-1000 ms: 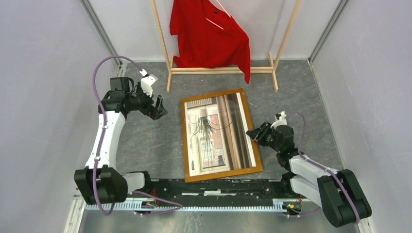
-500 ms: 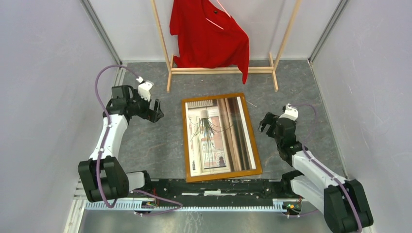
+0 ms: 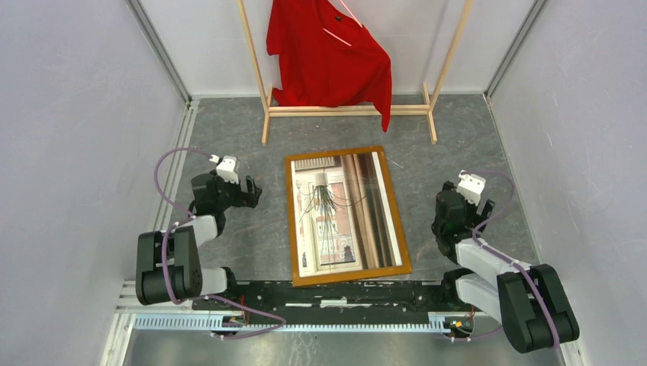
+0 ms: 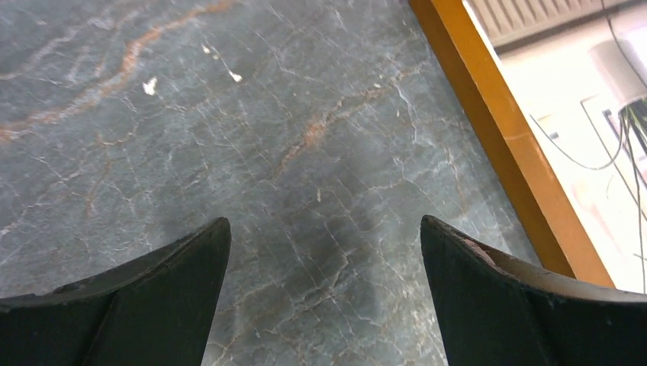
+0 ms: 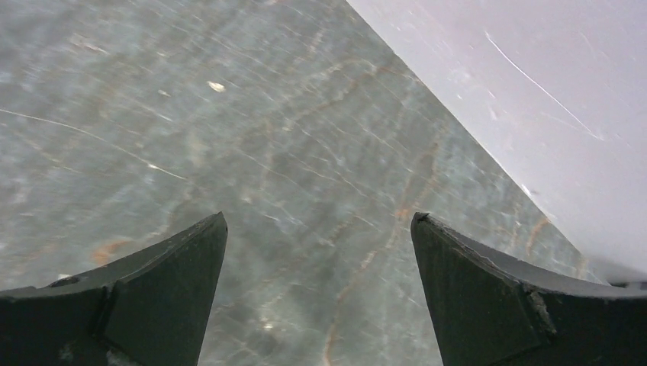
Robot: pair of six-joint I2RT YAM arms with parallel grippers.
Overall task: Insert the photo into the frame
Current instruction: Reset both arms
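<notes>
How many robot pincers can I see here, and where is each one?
2. The left pincer is open above the table just left of the frame; the right pincer is open above the table right of the frame, near the wall. None seems hidden.

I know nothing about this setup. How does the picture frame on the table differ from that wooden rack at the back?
The frame lies flat on the table; the rack stands upright at the far end. The frame is orange-brown wood; the rack is much paler. The frame surrounds the photo; the rack carries a red shirt. Both are built of thin wooden bars.
</notes>
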